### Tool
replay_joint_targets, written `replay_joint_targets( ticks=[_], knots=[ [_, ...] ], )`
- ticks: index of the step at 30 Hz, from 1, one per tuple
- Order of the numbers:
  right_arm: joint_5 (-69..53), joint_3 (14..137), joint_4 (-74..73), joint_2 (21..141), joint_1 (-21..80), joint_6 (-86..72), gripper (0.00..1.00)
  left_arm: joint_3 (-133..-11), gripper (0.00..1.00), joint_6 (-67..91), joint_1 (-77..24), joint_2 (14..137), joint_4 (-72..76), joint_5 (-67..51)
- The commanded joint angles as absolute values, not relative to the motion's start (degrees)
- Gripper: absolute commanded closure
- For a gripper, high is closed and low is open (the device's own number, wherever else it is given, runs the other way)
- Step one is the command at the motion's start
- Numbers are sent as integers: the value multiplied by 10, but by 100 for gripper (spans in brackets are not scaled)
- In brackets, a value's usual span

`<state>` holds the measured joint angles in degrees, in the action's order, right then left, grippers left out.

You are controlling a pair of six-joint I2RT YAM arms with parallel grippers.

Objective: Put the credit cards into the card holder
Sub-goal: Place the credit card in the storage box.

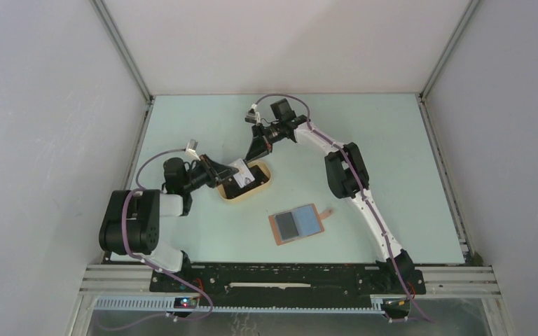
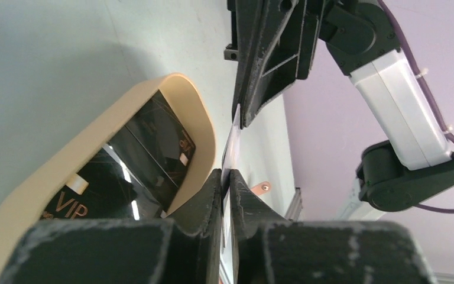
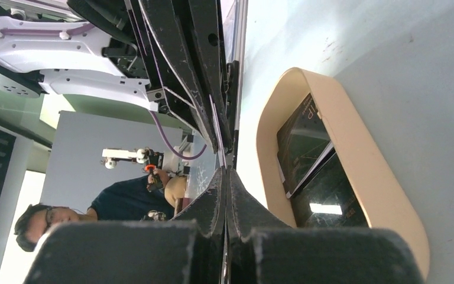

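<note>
A: State of left gripper (image 2: 226, 174)?
B: Clamped on pale card (image 2: 232, 142), held roughly flat just above the tan tray (image 2: 94, 142), over its rim.
A: Right gripper (image 2: 243, 121)?
B: Closed to a card-thin slit on a corner of the same card, close beside the left fingers, by the look of both wrist views. Looks like a handover.
A: Card's long axis?
B: Runs from the fingers toward the near right over the tray, across the line between the grippers. Faces roughly horizontal.
A: Rest of the cards?
B: Black cards (image 2: 153, 142) lying flat inside the tray, one marked VIP.
A: Card holder (image 1: 296, 225)?
B: Open, face up, well apart from the tray, on its near-right side. One dark card in the pocket nearer the tray, blue pocket bare. Long axis slightly skewed, snap tab (image 1: 326, 211) pointing away from the tray.
A: Nearer arm?
B: Right, probably. From the pinch above the tray, holder lies nearward and rightward, beside the right forearm. Likely needs the card's end lined up with the pocket mouth.
</note>
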<state>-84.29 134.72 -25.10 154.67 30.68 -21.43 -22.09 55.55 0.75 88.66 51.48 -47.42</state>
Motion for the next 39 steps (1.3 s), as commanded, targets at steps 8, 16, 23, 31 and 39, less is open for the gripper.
replay_joint_targets(
  ticks=[8,16,23,31,39],
  knots=[
    [-788,1398,-274,1565,305,-196,100,-299,83,460,17,860,325,-420],
    [-775,1402,-293,1565,298,-177,100,-308,76,448,18,862,299,-415],
    [-763,1404,-326,1560,291,-144,100,-300,70,447,22,854,298,-408],
    [-753,1406,-349,1549,280,-115,100,-290,67,444,25,837,288,-390],
    [-744,1421,-378,1528,271,-84,100,-287,62,410,26,763,231,-335]
  ],
)
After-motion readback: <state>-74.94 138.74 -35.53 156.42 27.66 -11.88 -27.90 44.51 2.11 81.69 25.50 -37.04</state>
